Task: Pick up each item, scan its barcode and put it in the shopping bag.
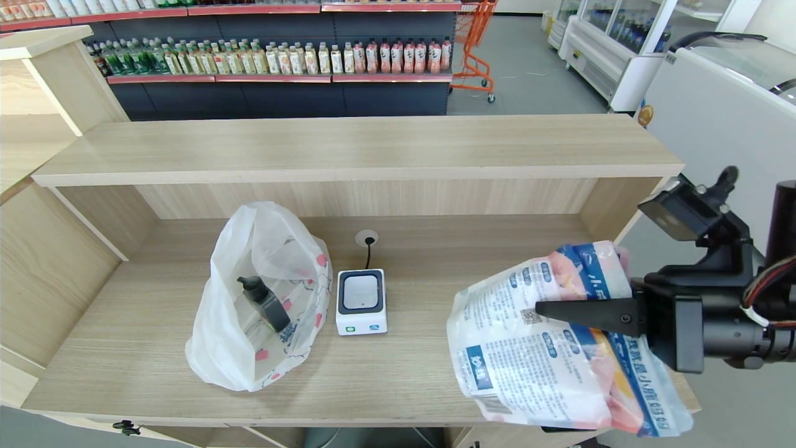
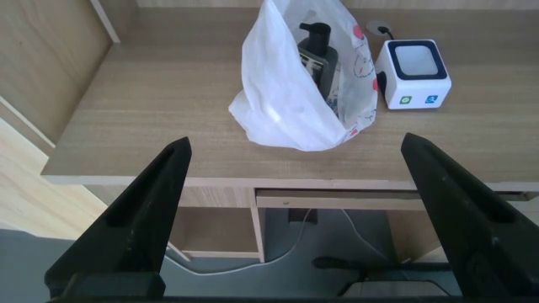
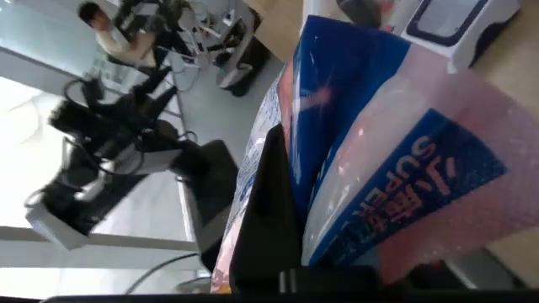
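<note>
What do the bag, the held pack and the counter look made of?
The bag: thin translucent plastic film, crinkled, with the bottle visible through it. The pack: glossy printed plastic, wrinkled. The counter: probably wood-grain laminate, matte.

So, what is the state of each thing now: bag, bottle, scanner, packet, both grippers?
shopping bag, mouth open, on the counter
pump bottle, inside the bag, tilted
scanner, on the counter beside the bag
packet, held up over the counter's right end
right gripper, jaws shut on the packet
left gripper, jaws open, empty
</note>
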Robot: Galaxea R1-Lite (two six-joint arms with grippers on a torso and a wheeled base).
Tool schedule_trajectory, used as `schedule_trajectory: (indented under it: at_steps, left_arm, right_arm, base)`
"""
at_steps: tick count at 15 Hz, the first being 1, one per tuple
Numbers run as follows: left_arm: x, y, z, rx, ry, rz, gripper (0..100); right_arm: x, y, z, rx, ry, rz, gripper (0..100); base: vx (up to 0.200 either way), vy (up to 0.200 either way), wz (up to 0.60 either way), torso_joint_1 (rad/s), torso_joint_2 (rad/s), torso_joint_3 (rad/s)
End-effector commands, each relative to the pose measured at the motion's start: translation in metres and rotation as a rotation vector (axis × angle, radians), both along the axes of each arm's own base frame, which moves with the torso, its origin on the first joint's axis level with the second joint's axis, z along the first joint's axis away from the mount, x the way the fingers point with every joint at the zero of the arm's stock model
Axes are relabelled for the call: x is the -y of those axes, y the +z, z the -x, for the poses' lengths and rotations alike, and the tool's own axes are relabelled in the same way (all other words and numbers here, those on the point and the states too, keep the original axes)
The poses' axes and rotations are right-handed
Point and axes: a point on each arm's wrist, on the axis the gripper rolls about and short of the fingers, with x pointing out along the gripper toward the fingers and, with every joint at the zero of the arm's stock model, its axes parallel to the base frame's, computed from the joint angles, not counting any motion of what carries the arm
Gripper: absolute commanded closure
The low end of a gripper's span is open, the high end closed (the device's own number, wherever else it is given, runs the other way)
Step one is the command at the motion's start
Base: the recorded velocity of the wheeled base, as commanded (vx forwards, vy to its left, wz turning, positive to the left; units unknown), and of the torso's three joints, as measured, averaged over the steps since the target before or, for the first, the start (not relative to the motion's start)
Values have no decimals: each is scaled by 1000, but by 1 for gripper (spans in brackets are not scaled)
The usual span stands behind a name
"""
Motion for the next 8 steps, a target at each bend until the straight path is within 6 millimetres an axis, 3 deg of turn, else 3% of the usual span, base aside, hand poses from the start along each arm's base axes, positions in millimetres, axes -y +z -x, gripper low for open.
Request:
schedule_trajectory:
  at_steps: [1, 3, 8]
  left_arm:
    - [0, 0, 0, 0, 0, 0, 0]
    - [0, 0, 0, 0, 0, 0, 0]
    - [0, 0, 0, 0, 0, 0, 0]
  right_arm:
    - [15, -22, -6, 414, -77, 294, 100]
    - [24, -23, -1, 598, -88, 415, 100]
    - [30, -32, 7, 768, -92, 585, 100]
  base:
    - [0, 0, 0, 0, 0, 0]
    - [0, 0, 0, 0, 0, 0]
    - [0, 0, 0, 0, 0, 0]
